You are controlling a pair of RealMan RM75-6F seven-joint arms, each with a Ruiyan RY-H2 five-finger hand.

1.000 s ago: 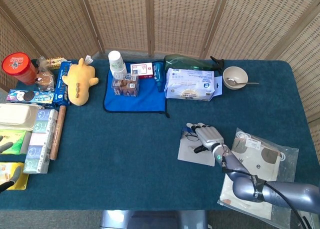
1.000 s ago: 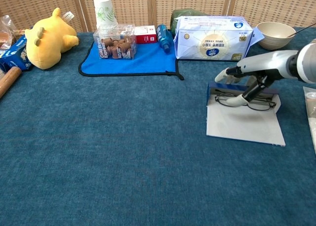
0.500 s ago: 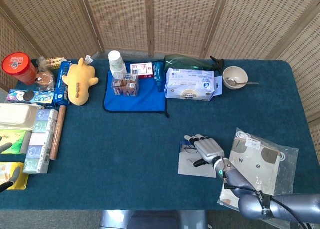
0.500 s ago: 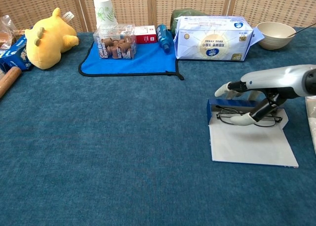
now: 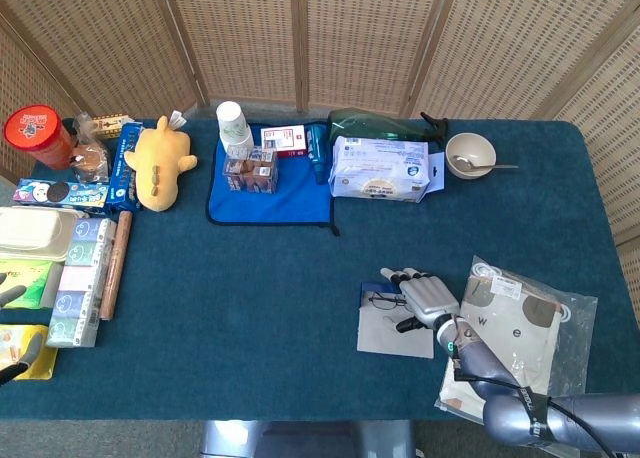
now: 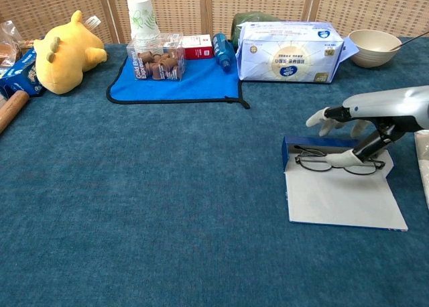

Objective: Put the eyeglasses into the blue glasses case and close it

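Note:
The blue glasses case [image 6: 342,200] lies open and flat on the teal table, pale lining up and its blue wall at the back; in the head view the case [image 5: 392,330] is right of centre. Black-rimmed eyeglasses [image 6: 322,163] lie folded along that back wall, and the same eyeglasses [image 5: 383,300] show small from above. My right hand [image 6: 358,126] hovers over their right half with fingers spread and its thumb resting on the frame; from above, the right hand [image 5: 425,300] covers that end. Only fingertips of my left hand [image 5: 12,323] show at the far left edge, apart and holding nothing.
A clear plastic bag [image 5: 525,323] lies just right of the case. Behind it stand a tissue pack [image 6: 289,51], a bowl [image 6: 374,47] and a blue mat [image 6: 181,79] with a snack box and a paper cup. A yellow plush [image 6: 67,52] and boxes fill the left side.
The case with the glasses slid nearer the front edge, then stopped. My right hand has shifted a little to the right, its fingers still above the case's back wall.

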